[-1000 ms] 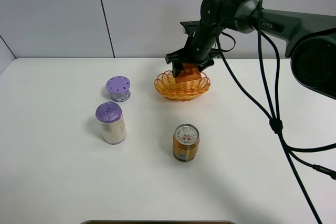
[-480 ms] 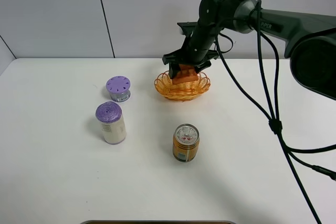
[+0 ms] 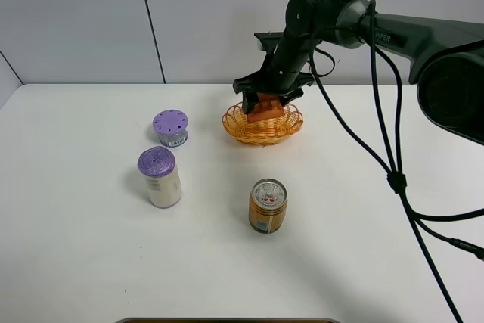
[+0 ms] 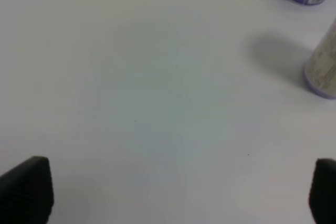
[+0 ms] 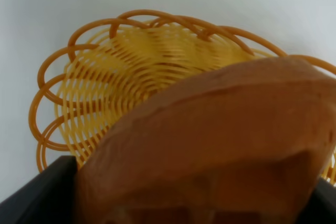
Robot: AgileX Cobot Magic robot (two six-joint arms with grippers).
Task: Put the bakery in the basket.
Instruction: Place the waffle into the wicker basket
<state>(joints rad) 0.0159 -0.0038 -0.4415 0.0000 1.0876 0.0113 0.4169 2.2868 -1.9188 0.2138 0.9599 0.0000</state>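
Over the last second the right gripper has edged a little sideways and slightly up with its load, and for the last half second it has barely moved. It now hangs over the middle of the basket rather than over one side. That suggests the carry is finished and only the release remains. The gripper is closed on the bakery, its jaws pressed against the two flanks of the orange-brown wedge. The wrist view shows the bakery filling the space between them, with the woven bowl of the basket directly below and beyond it. The bakery appears to hang just above the weave, though contact cannot be ruled out. The left gripper is spread wide and empty over bare bench.
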